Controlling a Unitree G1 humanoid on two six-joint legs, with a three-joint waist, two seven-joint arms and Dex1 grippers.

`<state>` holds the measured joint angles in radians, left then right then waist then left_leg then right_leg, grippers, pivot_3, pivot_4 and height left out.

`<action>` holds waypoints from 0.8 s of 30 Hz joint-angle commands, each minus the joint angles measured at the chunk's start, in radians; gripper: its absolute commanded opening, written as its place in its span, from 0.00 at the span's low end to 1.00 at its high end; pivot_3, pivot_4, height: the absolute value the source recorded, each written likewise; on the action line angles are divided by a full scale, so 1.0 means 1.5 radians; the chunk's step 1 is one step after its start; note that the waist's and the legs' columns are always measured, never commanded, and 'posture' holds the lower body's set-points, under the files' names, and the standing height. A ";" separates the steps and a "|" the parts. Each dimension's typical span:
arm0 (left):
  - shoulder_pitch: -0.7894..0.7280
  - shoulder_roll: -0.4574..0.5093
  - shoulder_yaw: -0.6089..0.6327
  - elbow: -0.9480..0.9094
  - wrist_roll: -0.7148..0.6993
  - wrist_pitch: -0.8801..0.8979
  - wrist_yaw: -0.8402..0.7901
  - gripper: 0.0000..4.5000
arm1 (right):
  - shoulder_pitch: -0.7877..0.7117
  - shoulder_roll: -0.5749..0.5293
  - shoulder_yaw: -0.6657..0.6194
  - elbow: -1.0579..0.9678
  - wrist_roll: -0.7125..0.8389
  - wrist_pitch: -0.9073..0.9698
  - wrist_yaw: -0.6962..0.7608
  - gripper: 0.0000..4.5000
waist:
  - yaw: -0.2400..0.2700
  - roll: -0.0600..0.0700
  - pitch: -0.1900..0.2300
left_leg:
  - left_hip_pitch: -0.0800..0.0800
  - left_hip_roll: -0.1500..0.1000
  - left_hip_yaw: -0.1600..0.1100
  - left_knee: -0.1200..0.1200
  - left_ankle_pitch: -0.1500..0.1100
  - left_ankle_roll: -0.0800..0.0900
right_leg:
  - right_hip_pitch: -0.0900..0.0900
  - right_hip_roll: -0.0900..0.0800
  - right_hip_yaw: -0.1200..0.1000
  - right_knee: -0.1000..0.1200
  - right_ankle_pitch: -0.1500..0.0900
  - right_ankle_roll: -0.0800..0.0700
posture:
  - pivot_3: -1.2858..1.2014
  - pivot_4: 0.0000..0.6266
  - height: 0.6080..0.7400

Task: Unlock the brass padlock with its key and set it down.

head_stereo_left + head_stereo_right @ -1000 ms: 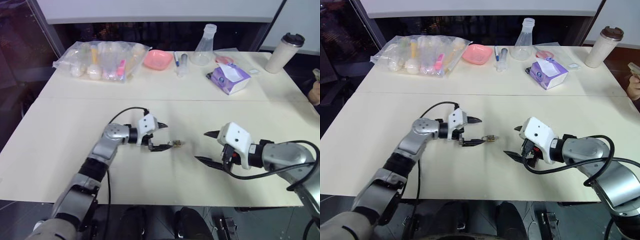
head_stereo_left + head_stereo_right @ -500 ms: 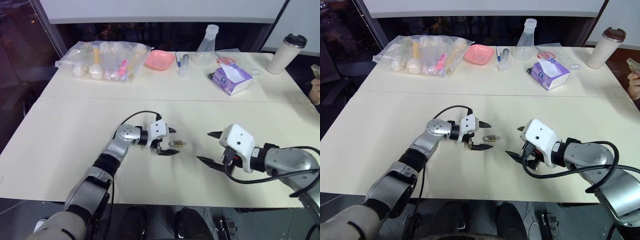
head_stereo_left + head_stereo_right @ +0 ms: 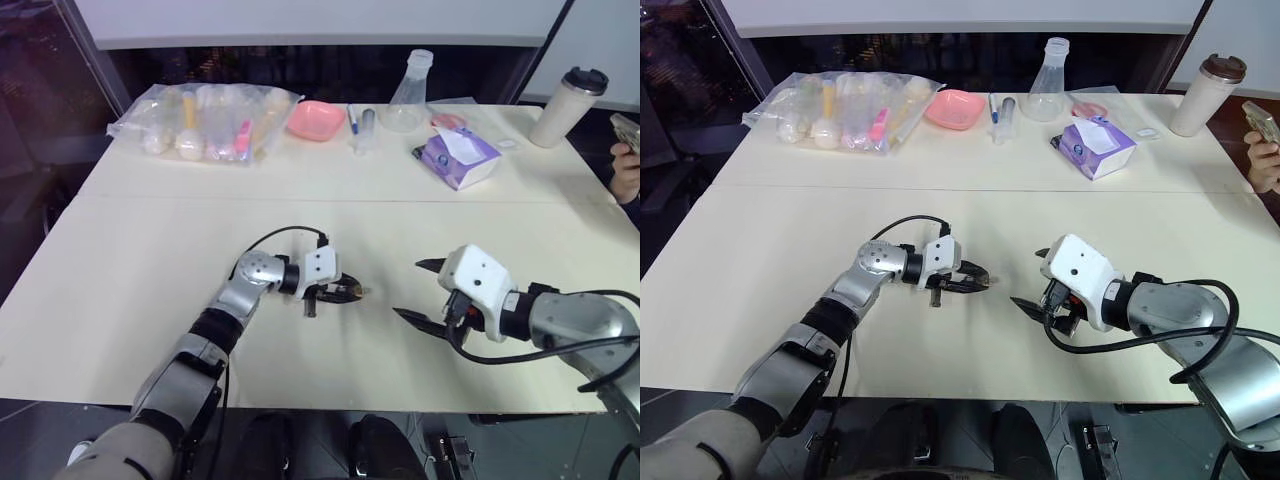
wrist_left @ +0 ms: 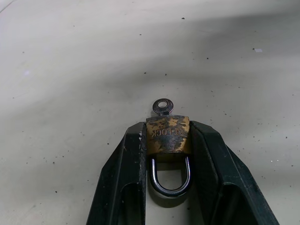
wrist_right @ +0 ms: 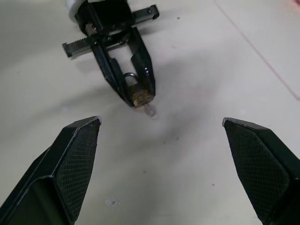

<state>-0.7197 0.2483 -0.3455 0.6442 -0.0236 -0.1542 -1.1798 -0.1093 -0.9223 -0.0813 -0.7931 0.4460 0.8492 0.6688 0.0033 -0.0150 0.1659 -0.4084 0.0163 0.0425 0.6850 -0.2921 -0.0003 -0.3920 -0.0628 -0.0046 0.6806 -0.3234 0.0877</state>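
Observation:
The brass padlock [image 4: 168, 136] lies on the cream table [image 3: 120, 260] near its middle, small and worn, with a silvery shackle [image 4: 169, 180]. Its key [image 4: 163, 106] sticks out of the body's far end, round head showing. My left gripper [image 3: 348, 292] is shut on the padlock, a black finger pressed to each side of the brass body and the shackle lying between the fingers. My right gripper [image 3: 411, 290] hovers a short way to the right of it, open and holding nothing. In the right wrist view the padlock [image 5: 139, 97] shows clamped at the left gripper's tips.
Along the table's far side stand a clear bag of small items [image 3: 200, 120], a pink bowl [image 3: 317, 118], a glass flask [image 3: 410, 92], a purple tissue pack [image 3: 458, 156] and a lidded tumbler [image 3: 570, 105]. A person's hand [image 3: 625, 160] shows at the right edge.
My left gripper slid right until its open fingers straddled the padlock, then closed on the brass body. The right gripper stayed where it was, still open.

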 commanded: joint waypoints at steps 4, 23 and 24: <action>-0.010 0.110 0.060 -0.077 -0.060 0.087 -0.086 0.17 | -0.083 0.005 0.122 0.066 -0.135 -0.123 -0.016 0.96 | -0.014 0.000 0.000 | 0.000 0.000 0.000 -0.001 0.000 0.000 | -0.002 0.001 0.000 0.001 0.000 0.000 | 0.52 0.24 0.81; -0.108 0.225 0.117 -0.164 -0.149 0.256 -0.216 0.17 | -0.292 0.163 0.324 0.370 -0.564 -0.614 -0.091 0.96 | -0.012 -0.001 0.001 | -0.002 0.000 0.001 0.000 0.003 -0.005 | -0.004 0.000 0.000 0.002 0.000 0.000 | 0.52 0.24 0.81; -0.106 0.224 0.117 -0.165 -0.150 0.255 -0.215 0.17 | -0.296 0.171 0.323 0.375 -0.570 -0.620 -0.089 0.96 | -0.012 -0.001 0.001 | -0.002 0.000 0.001 0.000 0.003 -0.005 | -0.004 0.000 0.000 0.002 0.000 0.000 | 0.52 0.24 0.81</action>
<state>-0.8707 0.5795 -0.1790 0.4130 -0.2451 0.2361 -1.5018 -0.5326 -0.6756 0.4214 -0.2177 -0.3927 -0.0526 0.5496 -0.0145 -0.0169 0.1672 -0.4117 0.0158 0.0442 0.6851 -0.2880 -0.0072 -0.3976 -0.0625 -0.0046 0.6837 -0.3238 0.0880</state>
